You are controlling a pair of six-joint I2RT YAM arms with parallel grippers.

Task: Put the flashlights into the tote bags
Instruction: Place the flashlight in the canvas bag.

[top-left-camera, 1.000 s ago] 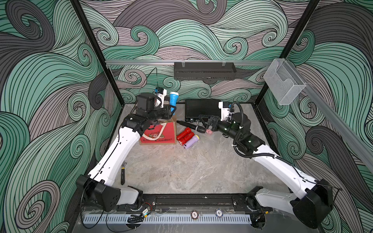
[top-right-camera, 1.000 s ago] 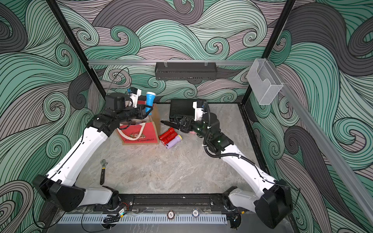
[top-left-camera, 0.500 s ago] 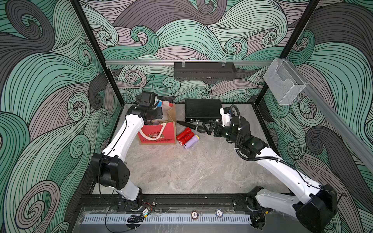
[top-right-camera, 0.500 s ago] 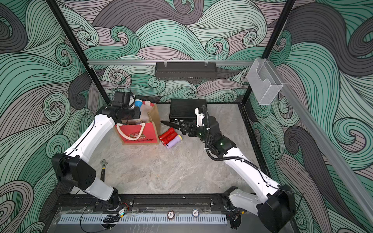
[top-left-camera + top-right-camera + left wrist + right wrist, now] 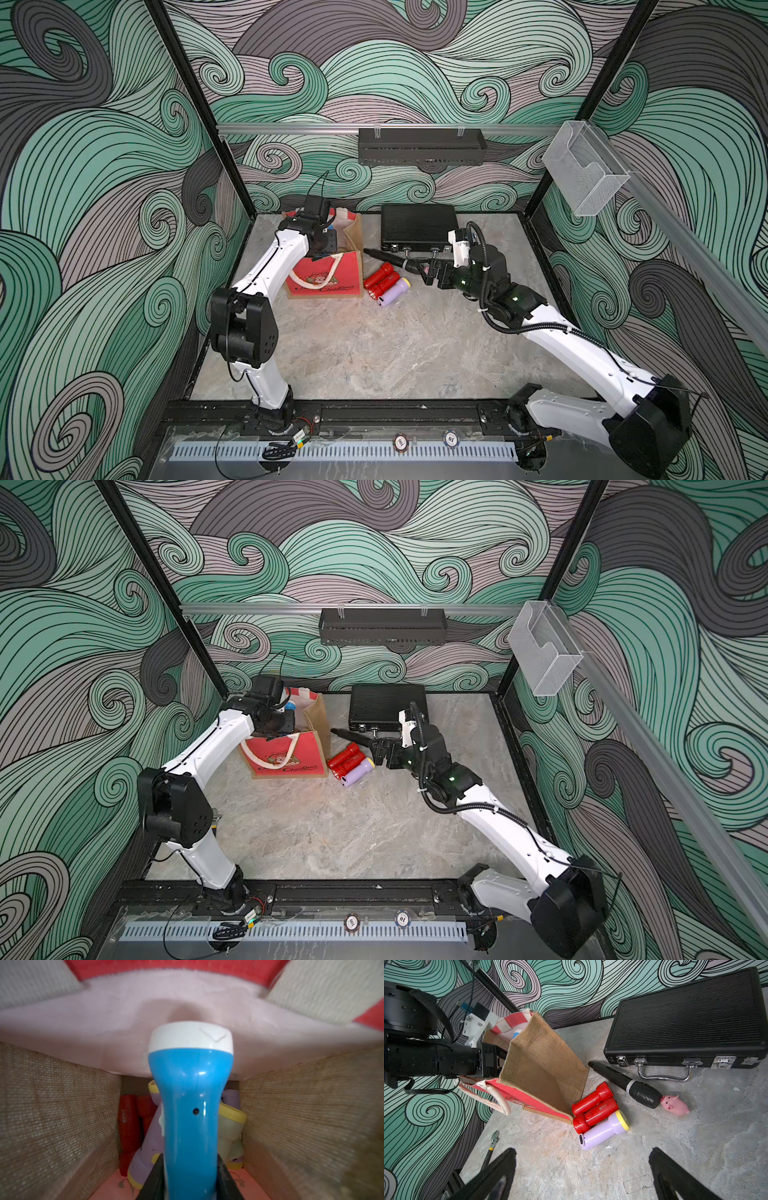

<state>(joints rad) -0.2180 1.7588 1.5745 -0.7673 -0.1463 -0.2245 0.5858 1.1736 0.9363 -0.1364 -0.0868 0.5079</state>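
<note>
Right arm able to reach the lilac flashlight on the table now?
Probably yes: the right gripper hangs open just short of the lilac flashlight, bare table between. A red flashlight lies against one side; the microphone sits clear.

2 white arms [image 5: 269, 270], black joints [image 5: 243, 328]

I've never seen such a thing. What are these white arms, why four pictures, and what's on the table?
Two white robot arms stand at a grey table, each ending in a two-fingered gripper. Two pictures look down from overhead, nearly alike; the other two come from a camera on each wrist. The left gripper, reaching inside the tote bag, is shut on a blue flashlight; other flashlights lie at the bag's bottom. The right gripper hangs open and empty above the table. On the table lie two red flashlights, a lilac flashlight, a black microphone-like stick, a pink pig figure and a black case.
</note>
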